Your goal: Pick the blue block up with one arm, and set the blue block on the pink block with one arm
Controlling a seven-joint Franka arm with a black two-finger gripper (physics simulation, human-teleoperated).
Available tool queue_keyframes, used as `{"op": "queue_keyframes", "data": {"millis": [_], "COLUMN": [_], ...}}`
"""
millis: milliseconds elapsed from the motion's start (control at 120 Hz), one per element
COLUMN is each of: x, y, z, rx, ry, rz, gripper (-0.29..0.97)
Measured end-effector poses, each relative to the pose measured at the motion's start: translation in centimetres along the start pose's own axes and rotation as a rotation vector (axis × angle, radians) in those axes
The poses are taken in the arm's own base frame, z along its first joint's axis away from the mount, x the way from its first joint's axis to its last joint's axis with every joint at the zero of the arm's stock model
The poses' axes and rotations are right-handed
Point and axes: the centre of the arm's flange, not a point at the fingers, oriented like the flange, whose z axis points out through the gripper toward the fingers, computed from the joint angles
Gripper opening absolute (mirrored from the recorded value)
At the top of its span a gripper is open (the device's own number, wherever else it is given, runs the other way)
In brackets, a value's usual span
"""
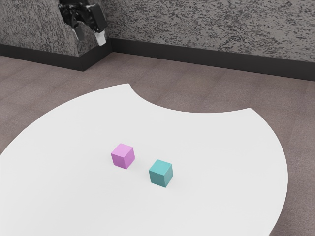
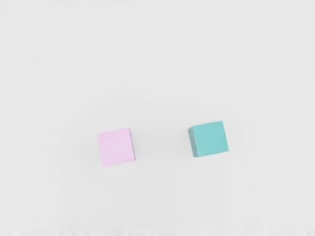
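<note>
One blue block [image 1: 161, 173] (teal in shade), one pink block [image 1: 122, 156], one gripper [image 1: 90, 34]. Fingers spread apart, gripping nothing, touching nothing. Both blocks rest on white table [image 1: 221, 147], well apart from fingers, far below them. Blue block sits near pink block, not touching.

On table [image 1: 221, 147]: one block [image 1: 122, 156] at exterior view's left, slightly behind; other block [image 1: 161, 173] just beside, apart.

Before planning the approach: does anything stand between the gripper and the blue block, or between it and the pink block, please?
Nothing visible does: the gripper hangs high, and only bare table separates the blue block from the pink block.
</note>
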Motion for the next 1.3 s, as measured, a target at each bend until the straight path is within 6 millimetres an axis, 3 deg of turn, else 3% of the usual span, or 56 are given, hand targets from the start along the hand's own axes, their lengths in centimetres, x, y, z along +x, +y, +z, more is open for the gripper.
{"op": "queue_keyframes", "data": {"millis": [67,125,200,250,283,425,558,692,858,1000,1300], "x": [-1.5,-5.9,-12.8,-16.5,-17.4,-18.0,-17.7,-16.5,-14.4,-11.1,-7.1], "y": [0.7,2.1,7.5,8.5,8.4,7.5,7.2,7.9,10.1,11.5,11.6], "z": [2.8,2.9,4.6,6.5,8.6,19.3,24.7,26.8,29.8,31.8,37.1], "rx": [0.001,0.030,0.073,0.091,0.093,0.071,0.039,-0.008,-0.033,-0.005,-0.009], "ry": [-0.076,-0.102,-0.136,-0.158,-0.188,-0.298,-0.311,-0.287,-0.263,-0.234,-0.229], "rz": [0.001,0.004,0.077,0.075,0.066,0.022,-0.032,-0.119,-0.196,-0.178,-0.207], "gripper": [0.68,0.68,0.68,0.68,0.68,0.68,0.68,0.68,0.68,0.68,0.68]}}
